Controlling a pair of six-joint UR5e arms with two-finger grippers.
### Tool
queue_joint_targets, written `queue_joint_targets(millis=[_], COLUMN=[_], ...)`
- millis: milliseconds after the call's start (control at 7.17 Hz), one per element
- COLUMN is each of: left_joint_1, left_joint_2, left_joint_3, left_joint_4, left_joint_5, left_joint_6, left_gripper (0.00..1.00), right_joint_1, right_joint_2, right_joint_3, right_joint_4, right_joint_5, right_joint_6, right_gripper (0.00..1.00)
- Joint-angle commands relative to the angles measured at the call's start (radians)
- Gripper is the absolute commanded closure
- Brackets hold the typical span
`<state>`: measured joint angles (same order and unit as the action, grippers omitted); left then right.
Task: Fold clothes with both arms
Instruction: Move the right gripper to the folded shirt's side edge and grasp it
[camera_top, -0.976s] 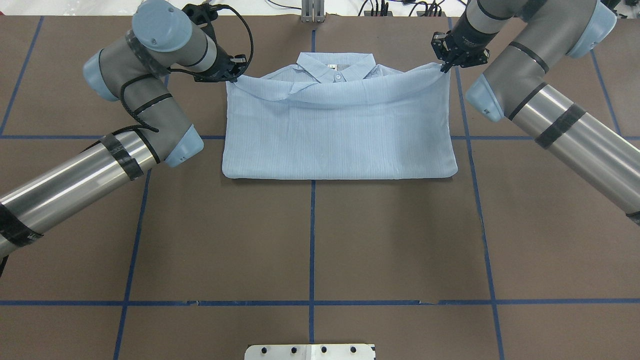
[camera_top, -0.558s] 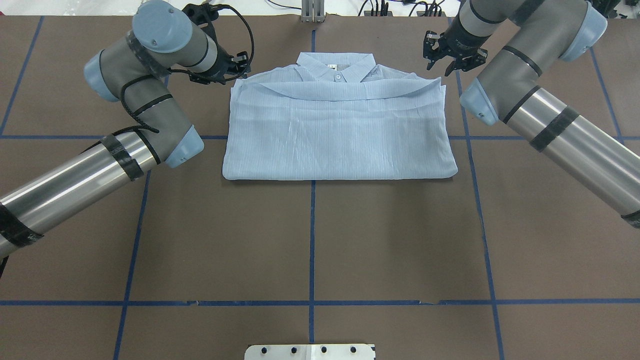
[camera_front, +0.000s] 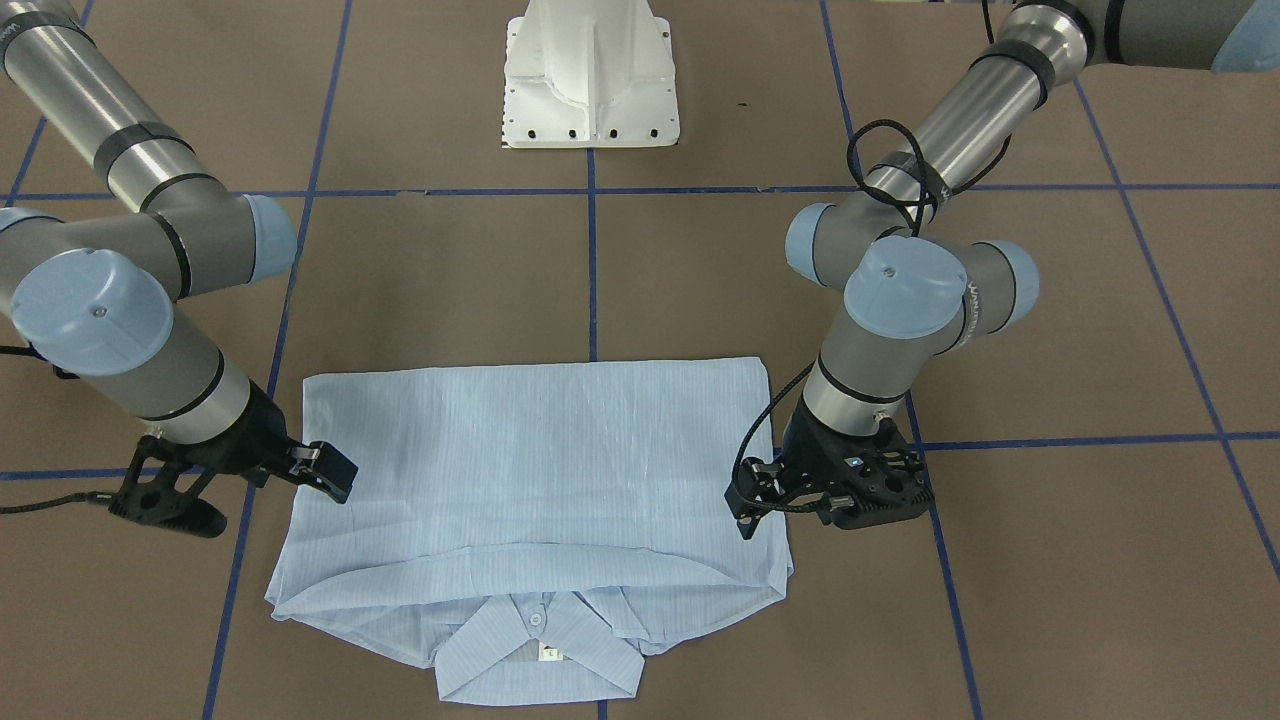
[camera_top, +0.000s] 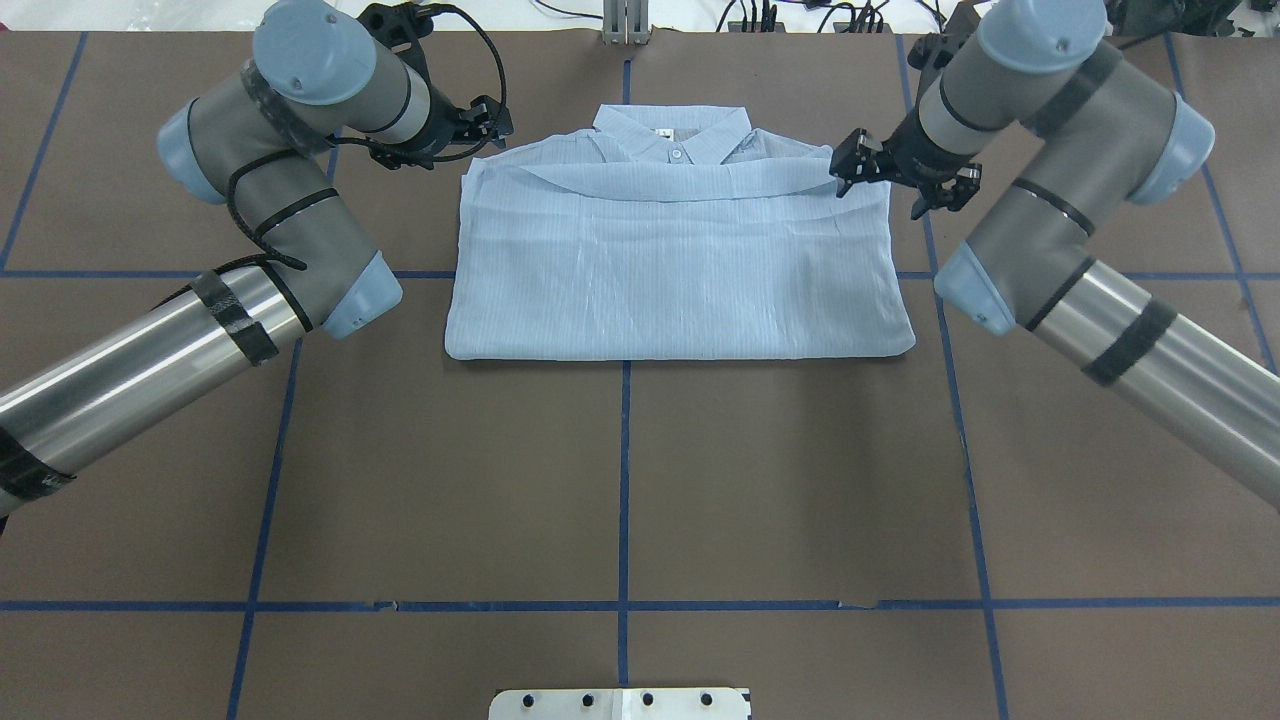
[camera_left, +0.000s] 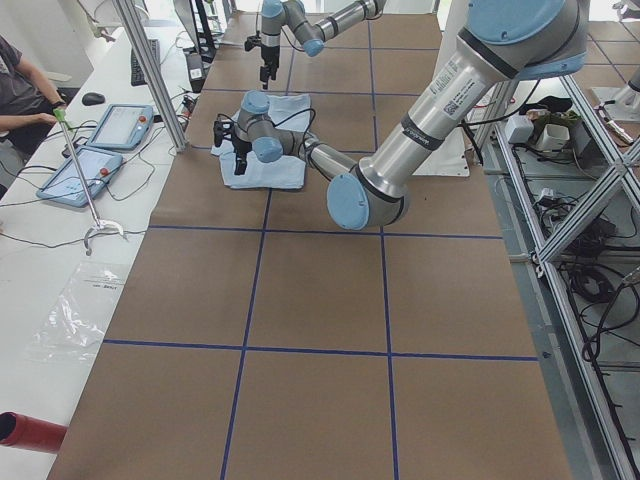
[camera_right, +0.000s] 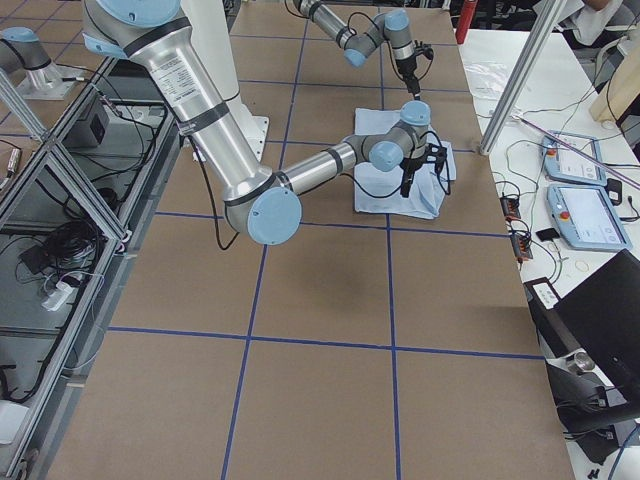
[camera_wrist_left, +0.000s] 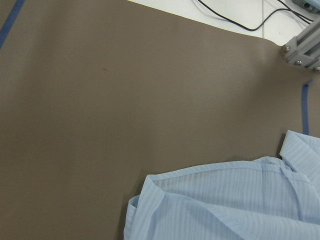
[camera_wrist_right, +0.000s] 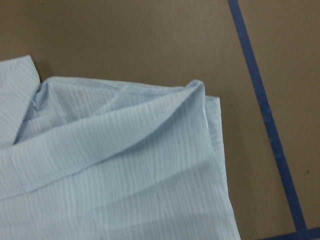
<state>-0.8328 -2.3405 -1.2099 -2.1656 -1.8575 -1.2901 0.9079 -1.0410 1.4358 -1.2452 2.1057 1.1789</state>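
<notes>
One shirt (camera_top: 680, 270), two arms, two grippers. The shirt lies flat on the brown table (camera_top: 450, 470), in the half far from the white base block (camera_front: 590, 80) and centred on the middle blue tape line (camera_top: 623, 480). It is folded into a wide rectangle. The long axis runs side to side across the table, from one arm to the other. The collar (camera_top: 672, 128) points away from the base, toward the table's far edge. One white button (camera_top: 676, 154) shows at the neck, and one white tag (camera_front: 548, 652) sits inside the collar. The lower part is doubled up over the body, and its hem edge curves just below the collar.

The left arm (camera_top: 150, 350) reaches in from the robot's left. The left gripper (camera_top: 487, 122) sits just beside the shirt's far left corner, fingers apparently apart, nothing clamped. The right arm (camera_top: 1130, 330) comes from the other side. The right gripper (camera_top: 893, 178) is at the far right corner, fingers clearly spread, nothing between them. Can't tell if either fingertip touches the cloth. Both wrist views show only a shirt corner on brown table, no fingers in frame.
</notes>
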Motion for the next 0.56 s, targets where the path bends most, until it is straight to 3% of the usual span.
queue_joint_targets(millis=[0, 279, 418], left_joint_1=[0.001, 0.003, 0.003], left_joint_2=[0.017, 0.023, 0.030], left_joint_3=[-0.040, -0.045, -0.045], left_joint_4=[0.001, 0.001, 0.000], left_joint_5=[0.000, 0.000, 0.001], left_joint_6=[-0.024, -0.034, -0.032], left_gripper=[0.00, 0.00, 0.00], right_joint_1=[-0.056, -0.095, -0.102], right_joint_2=[-0.135, -0.181, -0.179], right_joint_3=[0.107, 0.133, 0.135], right_joint_4=[0.000, 0.000, -0.002], right_joint_5=[-0.009, -0.010, -0.009], right_joint_6=[0.002, 0.001, 0.001], right_gripper=[0.00, 0.01, 0.07])
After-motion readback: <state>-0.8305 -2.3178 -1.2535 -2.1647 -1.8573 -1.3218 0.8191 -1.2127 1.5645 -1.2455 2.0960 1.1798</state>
